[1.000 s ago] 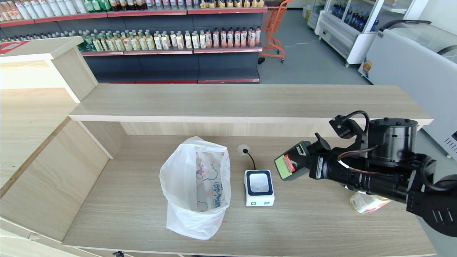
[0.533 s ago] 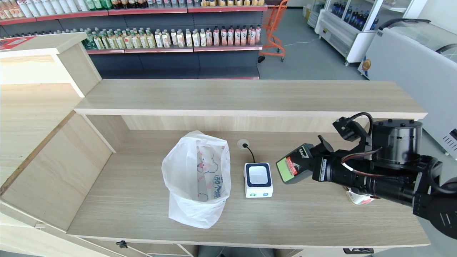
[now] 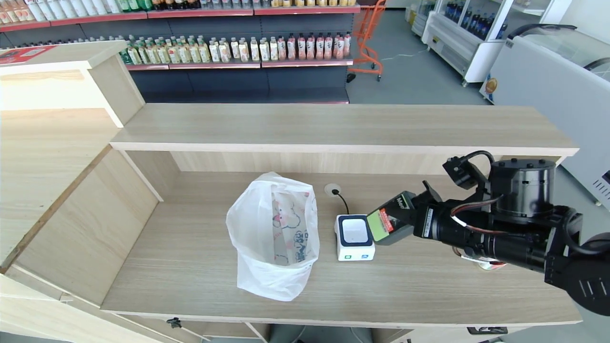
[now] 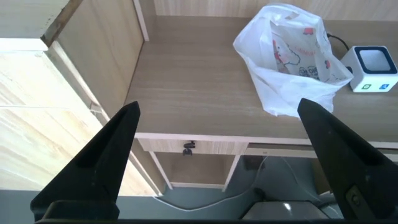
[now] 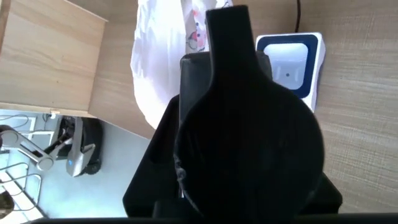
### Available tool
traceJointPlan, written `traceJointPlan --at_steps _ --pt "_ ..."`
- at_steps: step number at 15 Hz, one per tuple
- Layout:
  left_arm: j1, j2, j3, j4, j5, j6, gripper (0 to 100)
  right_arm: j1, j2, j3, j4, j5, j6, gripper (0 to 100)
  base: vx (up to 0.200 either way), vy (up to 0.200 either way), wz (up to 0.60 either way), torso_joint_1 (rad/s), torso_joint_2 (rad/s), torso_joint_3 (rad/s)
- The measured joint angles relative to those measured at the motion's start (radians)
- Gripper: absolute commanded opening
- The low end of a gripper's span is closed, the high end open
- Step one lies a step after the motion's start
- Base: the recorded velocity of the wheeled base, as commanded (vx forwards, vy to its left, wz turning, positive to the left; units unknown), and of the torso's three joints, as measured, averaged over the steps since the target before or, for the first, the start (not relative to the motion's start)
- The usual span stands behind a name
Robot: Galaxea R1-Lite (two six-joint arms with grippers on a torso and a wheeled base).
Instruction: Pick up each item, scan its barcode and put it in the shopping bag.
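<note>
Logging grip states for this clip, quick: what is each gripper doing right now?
Left gripper: open, holding nothing.
Right gripper: shut on the dark box, beside the scanner.

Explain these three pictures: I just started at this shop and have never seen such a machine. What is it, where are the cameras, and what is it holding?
It is a two-armed robot at a wooden counter. The wide picture comes from a camera on its head; the other two from cameras on its wrists. On the counter stand a white plastic bag and a small white scanner with a cable. The right arm's jaws hold a dark box with a green face close by the scanner. Another item lies half hidden under that arm. The left arm's jaws stand open and empty.
</note>
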Motion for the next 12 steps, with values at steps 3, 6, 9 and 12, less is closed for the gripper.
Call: traceJointPlan --at_steps 3,6,9,12 --pt "0.001 0.0 0.0 0.0 0.0 -0.001 100 0.01 0.025 -0.004 -0.004 0.0 0.002 0 0.0 0.133 0.0 -0.01 0.0 0.002" --pt "0.001 0.0 0.0 0.0 0.0 -0.001 100 0.029 0.072 -0.022 -0.004 -0.01 -0.004 0 0.0 0.0 0.0 0.0 0.0 0.0" --pt "0.001 0.0 0.0 0.0 0.0 -0.001 100 0.036 0.161 -0.065 -0.007 -0.073 -0.109 0 0.0 0.0 0.0 0.0 0.0 0.0" --pt "0.001 0.0 0.0 0.0 0.0 -0.001 100 0.066 0.273 -0.145 -0.011 -0.154 -0.175 0 0.0 0.0 0.0 0.0 0.0 0.0"
